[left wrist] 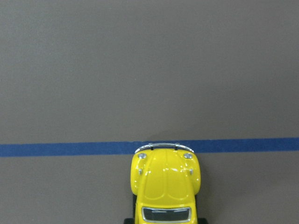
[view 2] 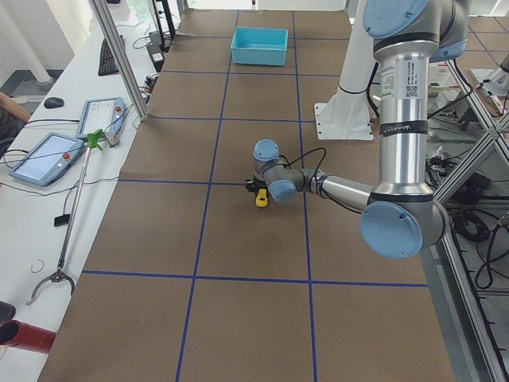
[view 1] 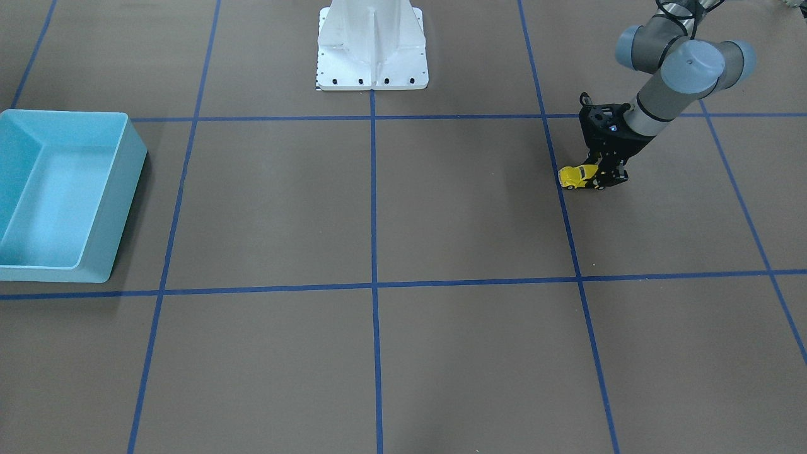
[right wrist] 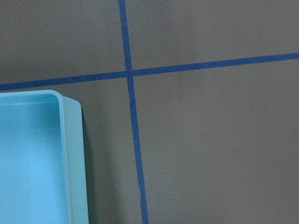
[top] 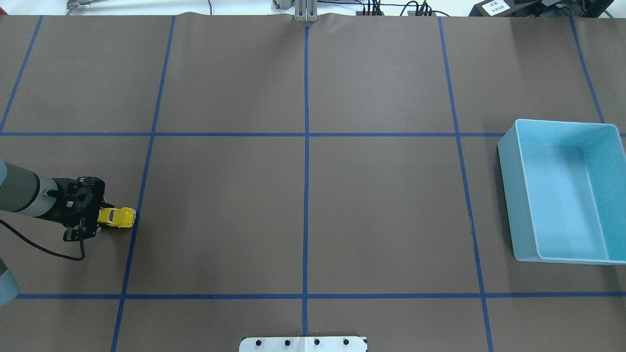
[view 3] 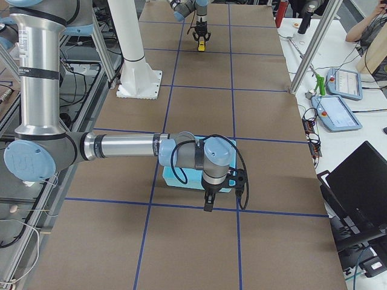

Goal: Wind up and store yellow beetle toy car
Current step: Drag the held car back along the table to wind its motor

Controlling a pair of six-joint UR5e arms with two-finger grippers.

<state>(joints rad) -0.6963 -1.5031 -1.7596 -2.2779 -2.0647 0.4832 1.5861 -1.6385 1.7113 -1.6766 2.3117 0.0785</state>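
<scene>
**A:** Where is your car?

**B:** The yellow car sits wheels-down on the surface, far out on the robot's left side. Its nose is at a blue tape line. The left tool stands over its back half, fingers clamped on the sides as far as the front view shows. In the wrist view the hood pokes out ahead.

**A:** Why do you hold it so low?

**B:** My guess is that the wheels must stay pressed to the surface so a backward drag loads the spring. Lifted, nothing winds.

**A:** And the bin?

**B:** The blue bin is well apart, at the robot's right end, open, with nothing seen inside. The right tool hangs near its corner. Only the side view shows it, so you cannot tell whether its fingers are apart or together.

**A:** Why place it there?

**B:** Likely to collect the car at the bin end. The nose points that way. Mind your aim, because a slight skew could send it wide.
</scene>
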